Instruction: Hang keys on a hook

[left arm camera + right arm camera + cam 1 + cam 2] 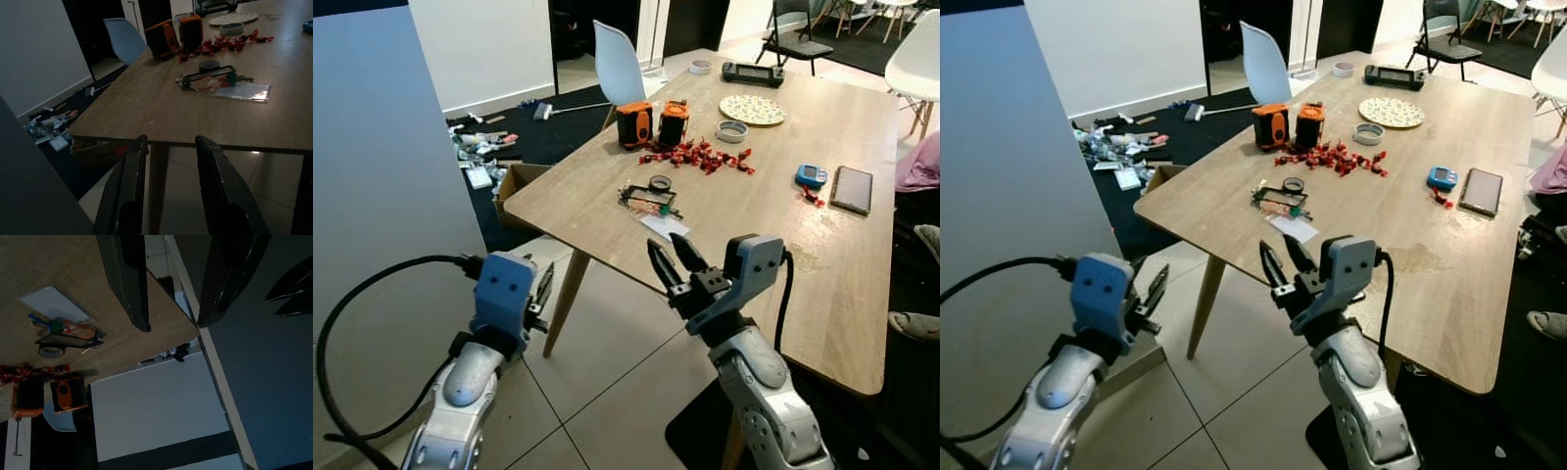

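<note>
On the counter: the pale wooden counter (773, 186) carries the bunch of keys with a green tag (651, 200), beside a small roll of tape (660, 182).
Right end effector (673, 266): raised near the counter's edge, black fingers parted wide, empty.
Left end effector (543, 289): low beside the counter, fingers apart, empty.
Progress: barely begun, I judge; keys not yet grasped, hook not made out.

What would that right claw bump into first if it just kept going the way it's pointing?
Probably the keys. The right gripper, fingers open, points up across the near edge of the wooden table toward them, with a clear plastic sleeve lying just before. Depth is unclear; it might pass above them.
</note>
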Motion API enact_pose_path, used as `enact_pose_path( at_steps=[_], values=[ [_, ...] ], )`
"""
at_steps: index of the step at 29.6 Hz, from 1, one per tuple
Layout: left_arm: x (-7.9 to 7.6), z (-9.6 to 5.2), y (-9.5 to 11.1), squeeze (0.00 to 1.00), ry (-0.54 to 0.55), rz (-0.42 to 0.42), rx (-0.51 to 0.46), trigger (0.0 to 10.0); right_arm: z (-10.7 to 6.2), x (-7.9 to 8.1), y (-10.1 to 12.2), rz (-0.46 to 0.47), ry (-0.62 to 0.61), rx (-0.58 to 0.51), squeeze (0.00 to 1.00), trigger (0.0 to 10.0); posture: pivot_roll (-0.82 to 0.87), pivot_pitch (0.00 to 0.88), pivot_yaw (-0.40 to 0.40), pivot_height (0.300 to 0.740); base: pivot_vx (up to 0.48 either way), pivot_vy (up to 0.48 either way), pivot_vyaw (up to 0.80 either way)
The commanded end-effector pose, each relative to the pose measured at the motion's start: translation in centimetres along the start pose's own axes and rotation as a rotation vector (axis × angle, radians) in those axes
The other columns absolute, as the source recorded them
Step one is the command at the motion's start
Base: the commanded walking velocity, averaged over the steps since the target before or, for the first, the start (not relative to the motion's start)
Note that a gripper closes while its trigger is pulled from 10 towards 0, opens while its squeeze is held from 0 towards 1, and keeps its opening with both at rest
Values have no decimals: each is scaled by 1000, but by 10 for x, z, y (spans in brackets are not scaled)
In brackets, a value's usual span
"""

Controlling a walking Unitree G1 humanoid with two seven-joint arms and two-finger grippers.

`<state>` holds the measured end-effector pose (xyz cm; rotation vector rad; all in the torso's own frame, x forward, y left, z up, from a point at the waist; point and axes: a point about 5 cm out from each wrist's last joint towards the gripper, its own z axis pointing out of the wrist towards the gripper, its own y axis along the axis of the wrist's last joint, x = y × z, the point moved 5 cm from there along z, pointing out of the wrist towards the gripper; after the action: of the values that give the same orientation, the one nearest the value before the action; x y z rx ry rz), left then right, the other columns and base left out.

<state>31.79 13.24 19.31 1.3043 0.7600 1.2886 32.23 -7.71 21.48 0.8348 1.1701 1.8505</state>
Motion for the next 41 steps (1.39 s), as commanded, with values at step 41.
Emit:
enact_pose_path(
  at_steps=[41],
  values=[
    [-15, -1, -1, 0, -15, -9, 45, 10000, -12, -10, -27, -8, -54, 87, 0, 10000, 106, 133, -20, 740, 0, 0, 0]
  ],
)
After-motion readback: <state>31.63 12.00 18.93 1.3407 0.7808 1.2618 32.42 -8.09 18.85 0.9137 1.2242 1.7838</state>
